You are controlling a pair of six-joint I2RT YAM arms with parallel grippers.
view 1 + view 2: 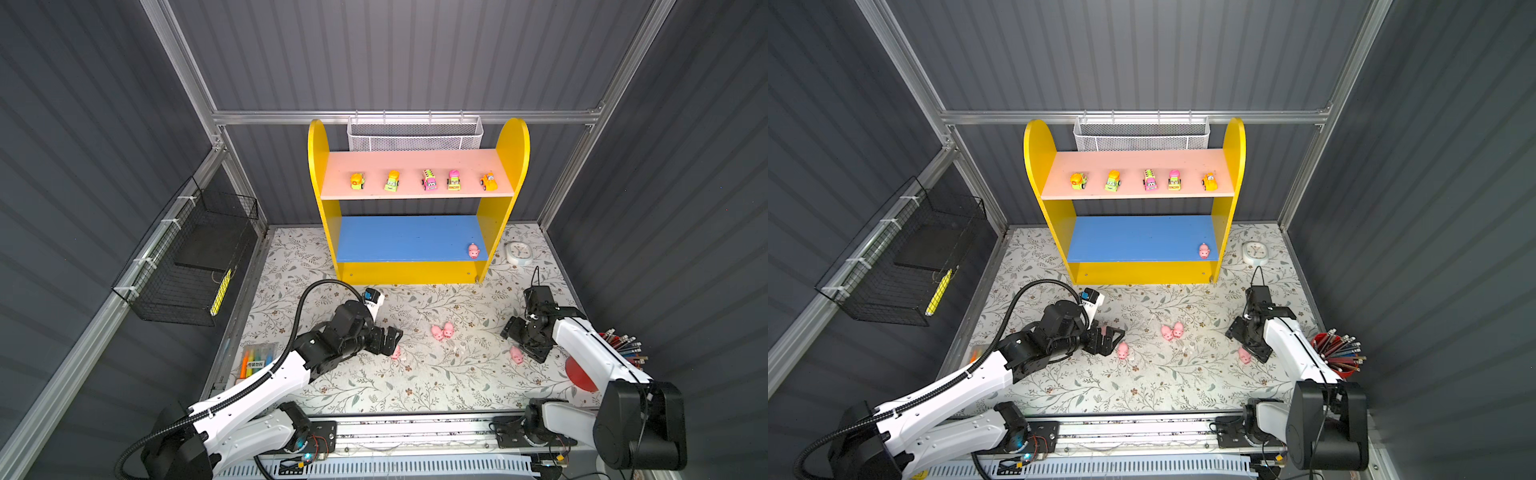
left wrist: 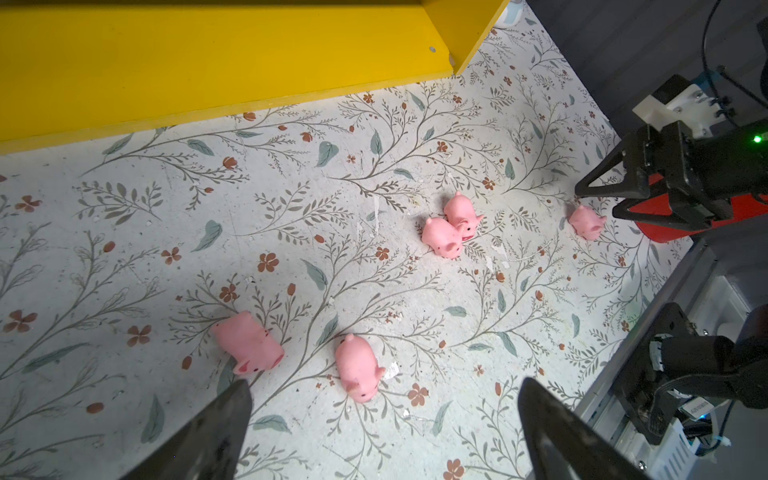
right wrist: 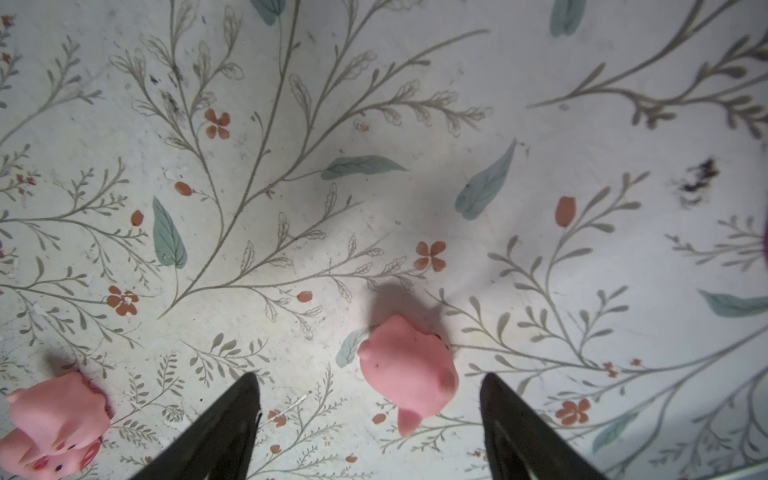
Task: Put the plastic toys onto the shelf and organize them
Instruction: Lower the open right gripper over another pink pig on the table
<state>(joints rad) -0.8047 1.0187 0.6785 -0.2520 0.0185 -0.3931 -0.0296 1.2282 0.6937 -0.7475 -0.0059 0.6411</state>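
The right gripper (image 3: 370, 376) gapes astride a pig (image 3: 409, 370) (untouched, on the mat (image 3: 374, 166)), and the left gripper (image 2: 384, 386) hangs splayed, empty.

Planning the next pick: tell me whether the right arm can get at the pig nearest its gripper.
Probably yes. The right gripper is open, and in the right wrist view the pig lies between its fingers, touching neither. Only bare floral mat surrounds it; the nearest other pig lies well aside.
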